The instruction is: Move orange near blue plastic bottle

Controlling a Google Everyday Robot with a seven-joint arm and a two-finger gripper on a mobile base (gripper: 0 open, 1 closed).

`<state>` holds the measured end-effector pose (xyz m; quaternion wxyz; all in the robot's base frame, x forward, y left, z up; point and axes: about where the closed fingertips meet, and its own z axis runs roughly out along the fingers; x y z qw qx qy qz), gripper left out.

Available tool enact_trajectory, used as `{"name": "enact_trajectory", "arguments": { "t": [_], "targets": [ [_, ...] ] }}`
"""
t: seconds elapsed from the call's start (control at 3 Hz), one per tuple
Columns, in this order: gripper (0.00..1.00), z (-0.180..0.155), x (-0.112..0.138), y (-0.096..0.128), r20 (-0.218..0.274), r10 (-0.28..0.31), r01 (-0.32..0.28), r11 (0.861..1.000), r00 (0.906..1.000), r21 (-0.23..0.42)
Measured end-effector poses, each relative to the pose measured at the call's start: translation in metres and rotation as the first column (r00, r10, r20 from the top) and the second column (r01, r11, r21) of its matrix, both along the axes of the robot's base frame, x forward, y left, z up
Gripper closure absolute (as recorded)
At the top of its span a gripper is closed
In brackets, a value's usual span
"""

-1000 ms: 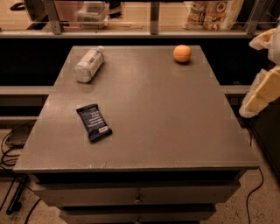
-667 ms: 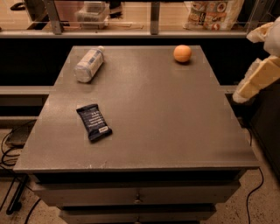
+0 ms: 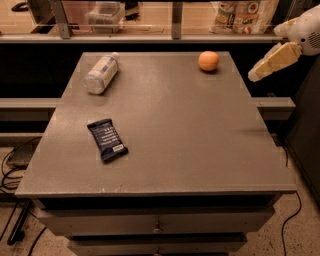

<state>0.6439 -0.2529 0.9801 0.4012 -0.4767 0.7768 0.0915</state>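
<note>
On the bench [image 3: 190, 135], at approx. 10 o'clock, the blue plastic bottle [image 3: 101, 74] lies on its side, white cap toward 1 o'clock and base toward 7. Its contents can't be told. Behind the bench, on a ledge past a rail, a clear bin [image 3: 105, 12] stands at 11 o'clock w/ sth pale inside, not identifiable. Printed snack bags [image 3: 245, 14] stand at 1 o'clock.

The end effector [image 3: 264, 68] hangs in the air at approx. 2 o'clock, just off the bench's right edge. It is cream-coloured and angled down toward 8 o'clock from a white wrist [image 3: 306, 31]. It is apart from the bench top and every item on it. Released or clenched: released.

The orange [image 3: 208, 60] sits at 1 o'clock near the bench's far right corner, well apart from the bottle. The end effector is near it, on its 3 o'clock side, not touching. A dark blue snack wrapper [image 3: 107, 139] lies flat at 8 o'clock, long axis running approx. 11 to 5.

The bench is grey and matte, w/ drawers [image 3: 157, 225] under the top. The floor [image 3: 305, 240] is speckled. Cables [image 3: 10, 167] lie at 8 o'clock, and one more cable [image 3: 290, 222] at 4 o'clock.
</note>
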Motion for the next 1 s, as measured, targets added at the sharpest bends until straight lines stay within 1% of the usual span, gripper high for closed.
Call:
{"name": "enact_trajectory", "arguments": {
  "t": [0.33, 0.67, 1.0],
  "targets": [
    [0.0, -0.001, -0.001, 0.001, -0.002, 0.002, -0.002, 1.0, 1.0, -0.002],
    [0.0, -0.011, 0.006, 0.013, -0.015, -0.023, 0.023, 0.998, 0.9996, 0.056],
    [0.0, -0.026, 0.022, 0.05, -0.024, -0.049, 0.053, 0.987, 0.9985, 0.152]
  ]
}}
